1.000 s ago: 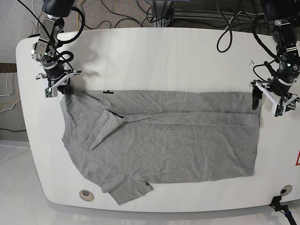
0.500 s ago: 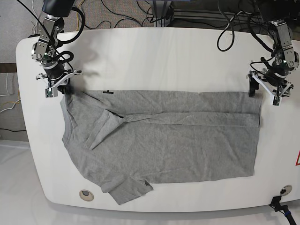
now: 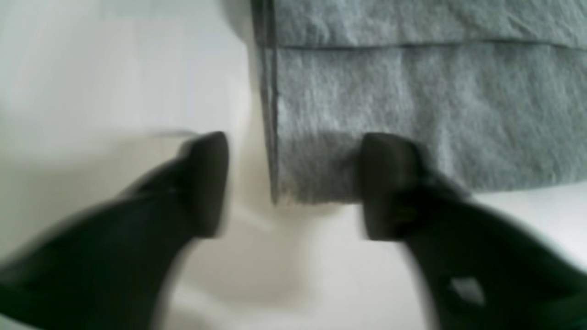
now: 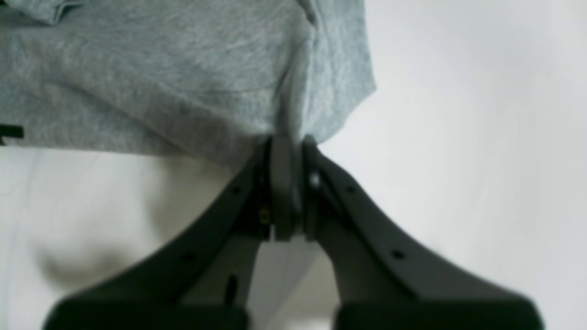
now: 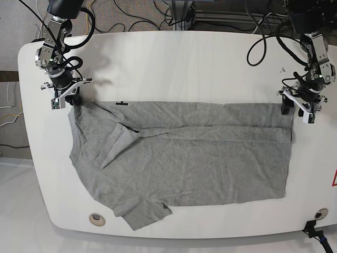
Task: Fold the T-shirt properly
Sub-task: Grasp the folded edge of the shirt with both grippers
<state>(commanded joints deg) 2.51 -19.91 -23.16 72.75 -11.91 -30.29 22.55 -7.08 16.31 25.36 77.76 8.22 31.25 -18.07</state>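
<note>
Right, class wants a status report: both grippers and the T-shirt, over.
Right gripper shut on T-shirt shoulder corner. Left gripper open, straddling the hem corner. Shirt flat, far edge folded. Nothing in the way.

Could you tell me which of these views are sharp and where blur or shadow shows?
Base view: sharp, evenly lit. Left wrist view: left end effector smeared by blur, casting a shadow on the T-shirt corner. Right wrist view: right end effector soft, fabric weave readable.
</note>
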